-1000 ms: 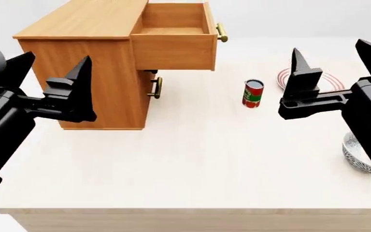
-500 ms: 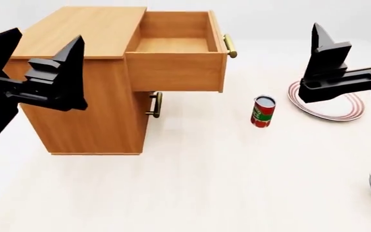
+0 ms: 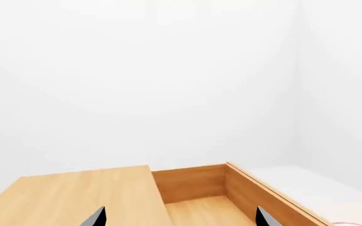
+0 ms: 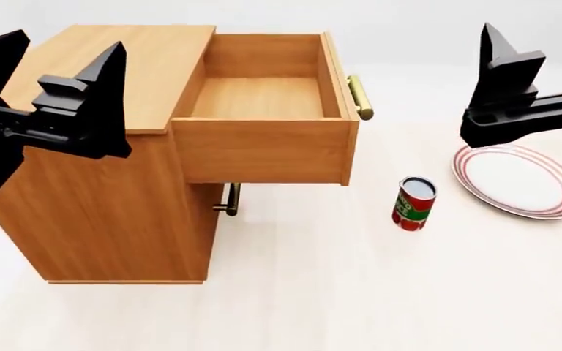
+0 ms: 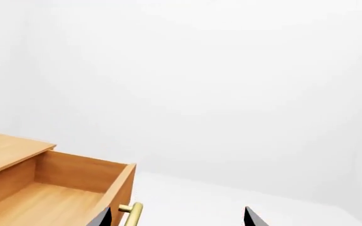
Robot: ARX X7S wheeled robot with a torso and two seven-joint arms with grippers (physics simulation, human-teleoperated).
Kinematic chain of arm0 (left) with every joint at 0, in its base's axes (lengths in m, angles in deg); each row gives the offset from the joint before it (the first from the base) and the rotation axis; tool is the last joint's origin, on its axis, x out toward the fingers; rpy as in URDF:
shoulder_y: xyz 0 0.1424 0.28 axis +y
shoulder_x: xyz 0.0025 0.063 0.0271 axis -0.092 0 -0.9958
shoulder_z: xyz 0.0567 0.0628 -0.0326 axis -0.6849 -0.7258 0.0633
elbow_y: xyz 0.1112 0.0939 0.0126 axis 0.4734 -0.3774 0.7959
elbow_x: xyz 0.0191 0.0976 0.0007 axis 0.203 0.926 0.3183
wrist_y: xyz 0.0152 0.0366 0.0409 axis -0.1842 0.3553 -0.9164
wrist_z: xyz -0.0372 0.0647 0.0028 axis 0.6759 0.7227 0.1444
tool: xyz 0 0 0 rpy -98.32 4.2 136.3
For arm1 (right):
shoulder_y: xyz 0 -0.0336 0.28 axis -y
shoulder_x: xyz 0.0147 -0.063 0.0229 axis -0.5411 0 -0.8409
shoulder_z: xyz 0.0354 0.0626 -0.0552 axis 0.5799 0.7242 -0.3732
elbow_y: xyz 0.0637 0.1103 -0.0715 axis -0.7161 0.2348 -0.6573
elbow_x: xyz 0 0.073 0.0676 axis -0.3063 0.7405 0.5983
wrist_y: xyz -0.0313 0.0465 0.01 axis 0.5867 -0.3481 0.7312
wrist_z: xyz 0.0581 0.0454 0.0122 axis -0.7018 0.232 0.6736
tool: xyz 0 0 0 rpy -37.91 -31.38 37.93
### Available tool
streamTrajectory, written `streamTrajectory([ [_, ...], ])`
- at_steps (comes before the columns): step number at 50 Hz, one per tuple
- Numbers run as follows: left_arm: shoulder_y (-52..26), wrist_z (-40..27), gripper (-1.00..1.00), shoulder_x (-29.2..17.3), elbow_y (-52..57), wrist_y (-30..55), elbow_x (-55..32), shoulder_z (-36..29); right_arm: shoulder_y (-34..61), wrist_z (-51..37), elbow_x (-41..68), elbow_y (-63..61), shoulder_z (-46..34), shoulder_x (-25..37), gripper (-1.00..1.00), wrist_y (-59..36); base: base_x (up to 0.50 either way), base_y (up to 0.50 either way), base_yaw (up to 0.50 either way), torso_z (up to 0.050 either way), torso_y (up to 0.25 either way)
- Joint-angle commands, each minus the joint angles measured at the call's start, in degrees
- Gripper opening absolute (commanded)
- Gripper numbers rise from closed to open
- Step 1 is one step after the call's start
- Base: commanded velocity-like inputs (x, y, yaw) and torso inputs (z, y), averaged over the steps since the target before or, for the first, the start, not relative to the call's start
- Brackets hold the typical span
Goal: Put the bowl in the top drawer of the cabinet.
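The bowl is out of view in every current frame. The cabinet (image 4: 115, 51) stands at the left of the head view. Its top drawer (image 4: 261, 150) is pulled out and has nothing in it, and its brass handle (image 4: 360, 96) faces right. My left gripper (image 4: 66, 44) is open and hovers over the cabinet's left side. The left wrist view shows the left gripper (image 3: 179, 219) above the cabinet top (image 3: 80, 195) and the drawer (image 3: 200, 207). My right gripper (image 4: 543, 44) is open above the plate. In the right wrist view the right gripper (image 5: 176, 217) frames the drawer handle (image 5: 130, 214).
A red can (image 4: 414, 204) stands on the pale table (image 4: 339, 292) to the right of the drawer. A white plate with red rim rings (image 4: 515, 179) lies at the far right. The lower drawer's small brass handle (image 4: 230, 199) shows under the open drawer.
The head view has shifted toward the cabinet, which now looks larger. The bowl is now out of view at the lower right. Both grippers stay open.
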Motion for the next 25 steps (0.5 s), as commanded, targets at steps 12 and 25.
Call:
streamTrajectory([
  [12,-1.66,-2.24,1.0,-1.36,-1.11,-2.4,-3.98,-0.77,10.94,-3.57,9.08,7.56,-8.08,7.02,1.0,-1.88,0.0,0.0,0.0,0.0,0.0],
  [25,-5.22,-5.42,1.0,-3.75,-2.41,-5.11,-11.05,-2.14,28.53,-9.63,28.67,25.85,-26.78,21.51,1.0,-11.35,0.0,0.0,0.0,0.0,0.0],
])
